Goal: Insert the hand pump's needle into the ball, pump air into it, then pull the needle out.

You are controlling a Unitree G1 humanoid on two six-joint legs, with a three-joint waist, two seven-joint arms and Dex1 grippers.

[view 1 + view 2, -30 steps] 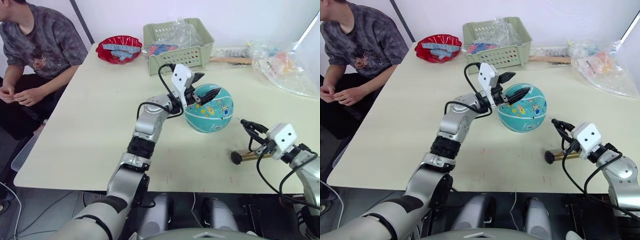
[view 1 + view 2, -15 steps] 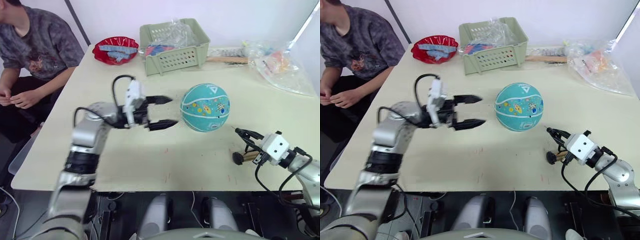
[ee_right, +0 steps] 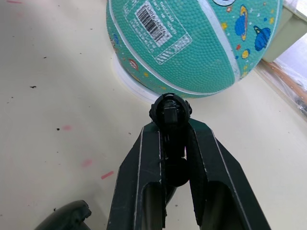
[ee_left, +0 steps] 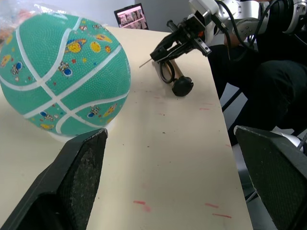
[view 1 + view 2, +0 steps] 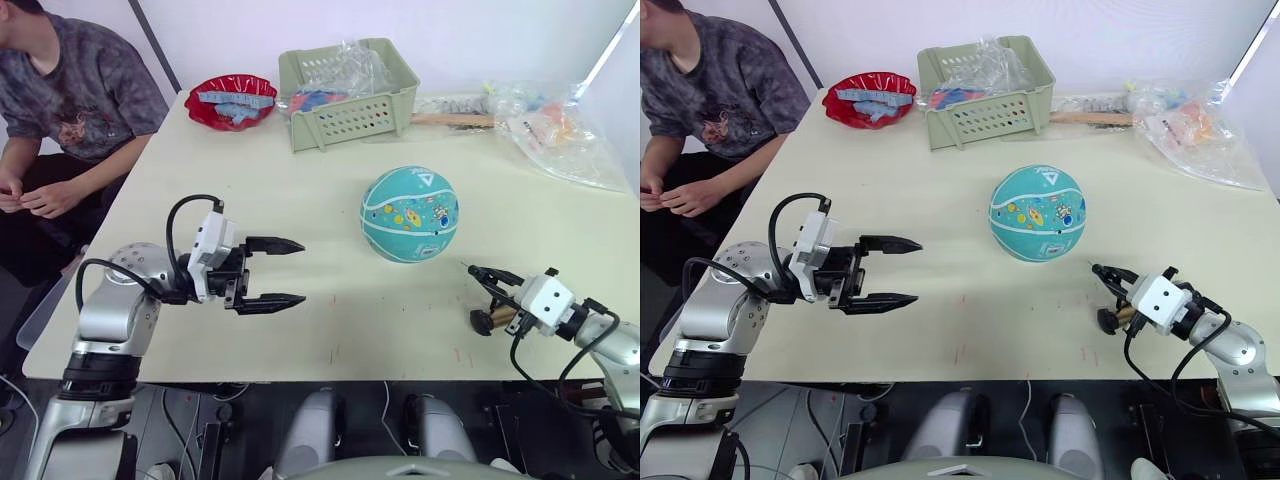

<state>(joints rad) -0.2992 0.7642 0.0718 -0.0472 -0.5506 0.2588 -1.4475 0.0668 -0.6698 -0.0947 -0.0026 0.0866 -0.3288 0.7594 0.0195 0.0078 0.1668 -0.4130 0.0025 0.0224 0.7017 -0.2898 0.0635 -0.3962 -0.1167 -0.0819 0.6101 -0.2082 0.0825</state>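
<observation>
Ball (image 5: pixel 410 214) stands free: our open left hand (image 5: pixel 288 272) has withdrawn; right hand (image 5: pixel 488 281) grips the needle (image 4: pixel 145 63) near it.

green basket (image 5: pixel 352 95); red bowl (image 5: pixel 237 98); seated person (image 5: pixel 60 90)

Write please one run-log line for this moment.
left tool: open, apart from ball | right tool: shut on needle fitting, aimed at ball, not inserted | hand pump: on table
</observation>
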